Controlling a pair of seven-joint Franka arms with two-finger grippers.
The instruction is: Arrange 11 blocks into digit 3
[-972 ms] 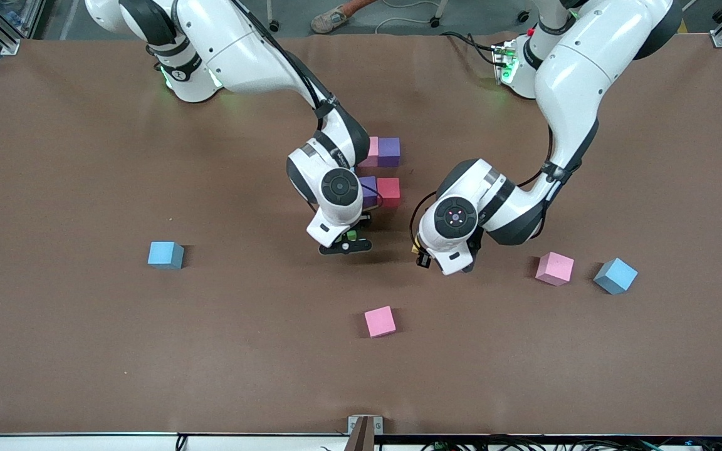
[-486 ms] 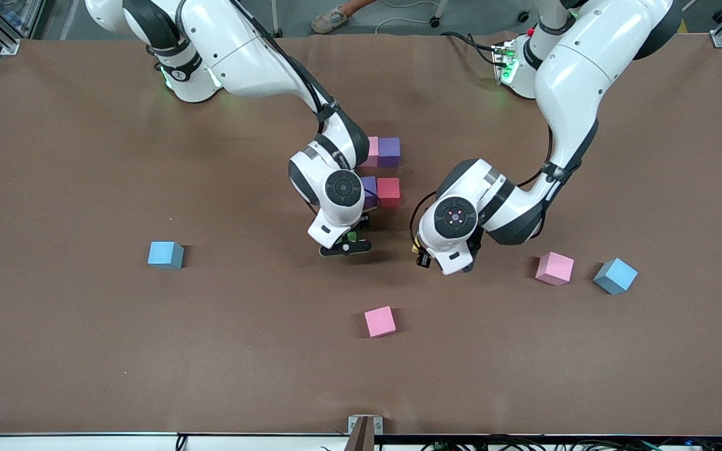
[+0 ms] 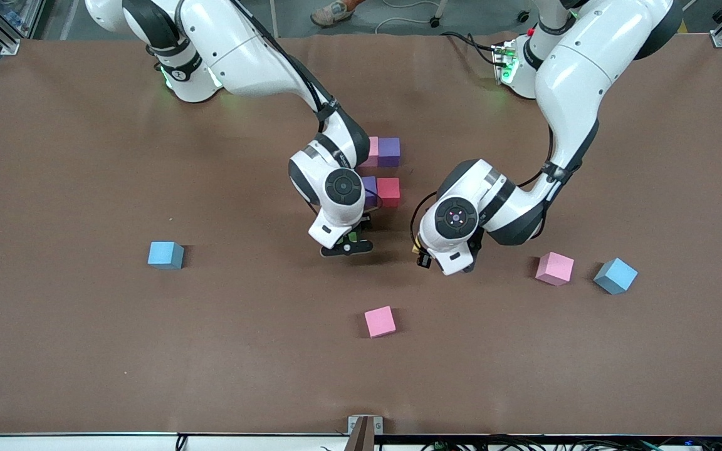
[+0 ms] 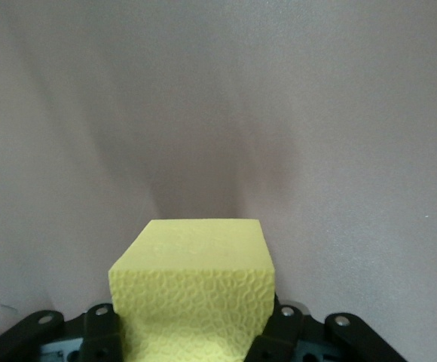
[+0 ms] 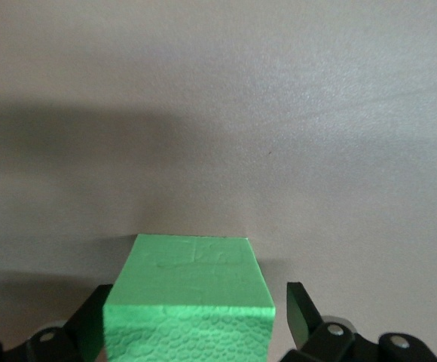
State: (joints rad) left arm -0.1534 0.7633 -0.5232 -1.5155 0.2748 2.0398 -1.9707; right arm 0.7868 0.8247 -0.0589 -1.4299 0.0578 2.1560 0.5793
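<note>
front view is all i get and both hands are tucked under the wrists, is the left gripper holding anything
Observer: Yes. Its wrist view shows the left gripper shut on a yellow block.
Operator: and the right one
Observer: The right gripper is open around a green block, and a clear gap shows between the block and one finger.
</note>
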